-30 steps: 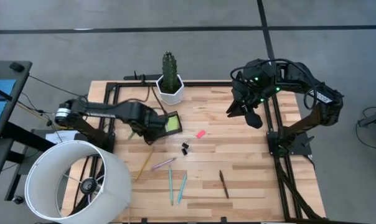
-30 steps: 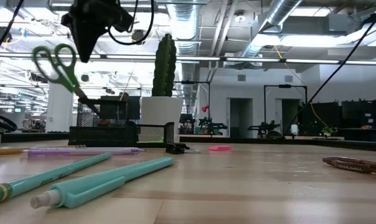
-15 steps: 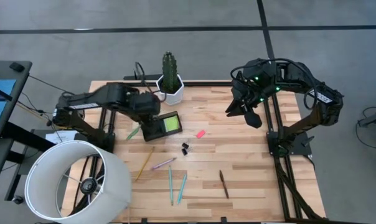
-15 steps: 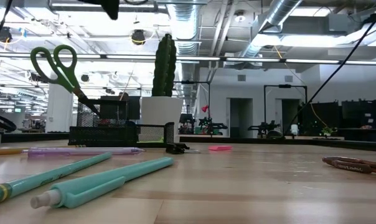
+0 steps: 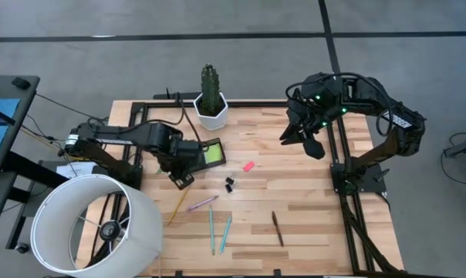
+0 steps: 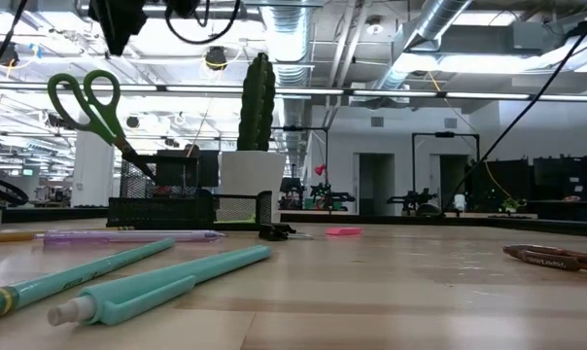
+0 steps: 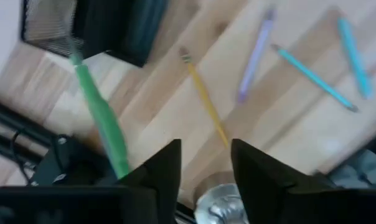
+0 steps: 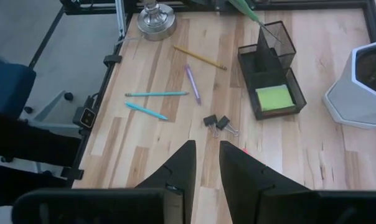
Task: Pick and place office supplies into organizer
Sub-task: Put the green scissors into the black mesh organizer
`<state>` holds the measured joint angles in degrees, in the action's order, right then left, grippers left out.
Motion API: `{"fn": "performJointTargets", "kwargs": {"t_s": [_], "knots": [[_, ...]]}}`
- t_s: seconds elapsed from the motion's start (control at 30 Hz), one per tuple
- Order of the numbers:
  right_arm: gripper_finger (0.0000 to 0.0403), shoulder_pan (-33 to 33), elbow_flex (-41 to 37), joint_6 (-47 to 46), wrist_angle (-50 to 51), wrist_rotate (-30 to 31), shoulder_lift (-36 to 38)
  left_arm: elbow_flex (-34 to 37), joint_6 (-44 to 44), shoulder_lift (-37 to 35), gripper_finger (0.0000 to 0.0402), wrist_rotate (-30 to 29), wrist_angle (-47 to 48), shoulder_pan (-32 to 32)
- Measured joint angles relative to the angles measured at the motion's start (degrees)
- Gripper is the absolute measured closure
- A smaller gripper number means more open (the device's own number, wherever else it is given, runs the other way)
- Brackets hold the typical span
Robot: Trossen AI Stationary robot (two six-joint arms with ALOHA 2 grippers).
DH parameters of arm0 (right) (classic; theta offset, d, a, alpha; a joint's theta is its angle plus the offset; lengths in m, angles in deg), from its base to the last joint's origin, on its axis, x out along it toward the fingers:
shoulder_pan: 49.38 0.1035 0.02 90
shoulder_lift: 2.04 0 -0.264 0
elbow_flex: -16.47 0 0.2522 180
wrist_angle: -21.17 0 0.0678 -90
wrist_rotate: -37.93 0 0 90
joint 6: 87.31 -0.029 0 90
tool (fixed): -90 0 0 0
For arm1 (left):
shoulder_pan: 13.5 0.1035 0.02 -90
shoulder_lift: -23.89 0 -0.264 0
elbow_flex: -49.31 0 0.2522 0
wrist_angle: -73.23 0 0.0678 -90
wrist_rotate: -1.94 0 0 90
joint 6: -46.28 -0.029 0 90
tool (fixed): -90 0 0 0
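The black mesh organizer [image 5: 208, 153] sits far left of centre, with a lime sticky-note pad [image 5: 214, 154] in its tray. Green-handled scissors [image 6: 87, 101] stand tilted, blades down in its tall cup [image 8: 276, 38]. On the wood lie a pink eraser [image 5: 248, 166], black binder clips [image 5: 230, 184], a yellow pencil [image 5: 177, 202], a purple pen [image 5: 204, 203], two teal pens [image 5: 218, 229] and a dark pen [image 5: 278, 228]. My left gripper [image 7: 205, 162] hangs open, pointing down, high beside the organizer's near-left side [image 5: 180, 171]. My right gripper [image 8: 206, 165] waits raised at the far right, fingers slightly apart, with nothing between them.
A white hexagonal cactus pot [image 5: 211, 110] stands just behind the organizer. A big white lampshade [image 5: 94, 224] overhangs the near-left corner, and its metal base [image 8: 155, 17] is on the table. Black frame rails run along the table's edges. Bare wood lies right of the dark pen.
My left gripper has risen away from the scissors' handles, out of the low view's top, then come back into it, and it has drifted a little toward the near edge. The scissors stay leaning in the organizer's cup.
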<state>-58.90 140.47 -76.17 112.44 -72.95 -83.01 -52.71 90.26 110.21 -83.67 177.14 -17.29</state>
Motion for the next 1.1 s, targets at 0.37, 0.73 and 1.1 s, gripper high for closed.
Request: {"fn": "performJointTargets", "kwargs": {"t_s": [0.37, 0.73, 1.1], "knots": [[0.0339, 0.0, 0.0, 0.0, 0.0, 0.0, 0.0, -3.0, -1.8, -0.2, 0.0263, -10.3, -0.2, 0.1], [0.0339, 0.0, 0.0, -0.1, 0.0, 0.0, 0.0, 5.6, -4.6, -0.2, 0.0277, -9.3, -0.1, -1.1], [0.0339, 0.0, 0.0, -0.1, -0.5, 0.0, 0.0, 3.0, -9.5, -1.0, 0.0302, -18.2, -0.2, 0.4]]}}
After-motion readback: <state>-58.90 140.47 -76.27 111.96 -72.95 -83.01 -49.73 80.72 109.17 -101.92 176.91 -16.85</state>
